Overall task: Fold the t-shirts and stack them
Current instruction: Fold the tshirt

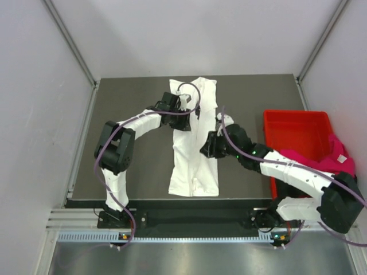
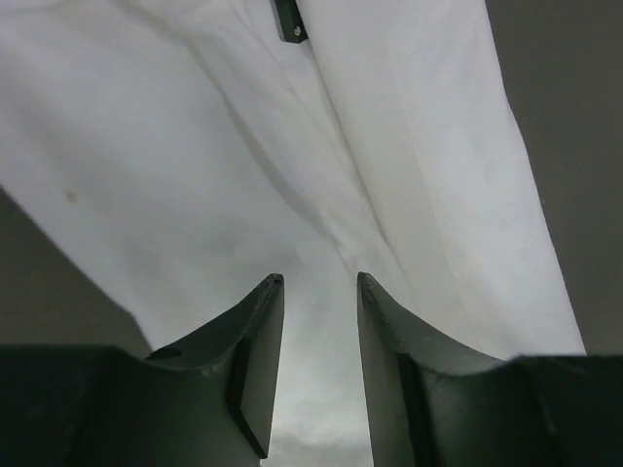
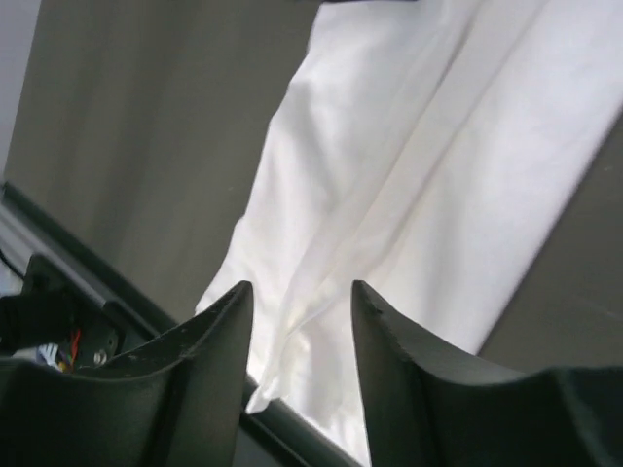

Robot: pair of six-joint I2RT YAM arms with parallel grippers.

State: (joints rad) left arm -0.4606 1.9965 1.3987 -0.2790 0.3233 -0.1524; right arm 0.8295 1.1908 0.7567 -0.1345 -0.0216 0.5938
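Note:
A white t-shirt (image 1: 195,169) lies folded into a long narrow strip down the middle of the dark table, running from the back to the front edge. My left gripper (image 1: 182,119) hovers over its upper half, open and empty; the left wrist view shows white cloth (image 2: 195,146) beneath the left gripper (image 2: 319,279). My right gripper (image 1: 207,146) is at the strip's right edge near the middle, open and empty, above the cloth (image 3: 409,175) in the right wrist view (image 3: 300,285). A magenta-pink t-shirt (image 1: 321,161) lies bunched in the red bin. The black t-shirt is in the front part of the bin, partly hidden by my right arm.
The red plastic bin (image 1: 292,123) stands at the right edge of the table. The table's front rail (image 3: 58,263) lies just past the shirt's hem. Grey walls enclose the table at the left, back and right.

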